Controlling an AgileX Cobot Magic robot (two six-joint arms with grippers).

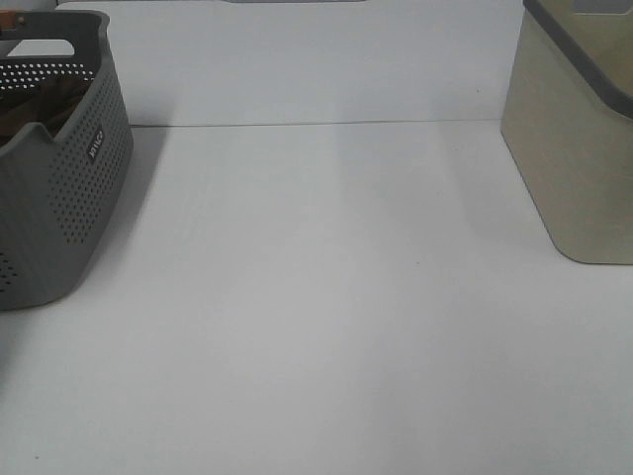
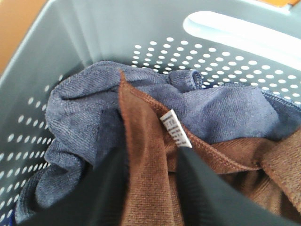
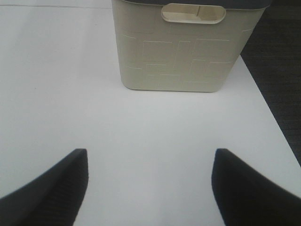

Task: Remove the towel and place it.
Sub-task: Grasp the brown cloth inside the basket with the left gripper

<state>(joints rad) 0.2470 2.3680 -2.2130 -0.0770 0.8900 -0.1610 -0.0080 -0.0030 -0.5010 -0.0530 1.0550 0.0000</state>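
Inside the grey basket (image 2: 94, 28), the towel's (image 2: 141, 117) raised fold is clamped by the left gripper (image 2: 150, 157), running straight ahead from it.

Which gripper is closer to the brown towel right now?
Left. The left gripper is inside the grey basket, straddling a fold of the towel. The right gripper hangs open over the table, facing the beige bin, with no towel near it.
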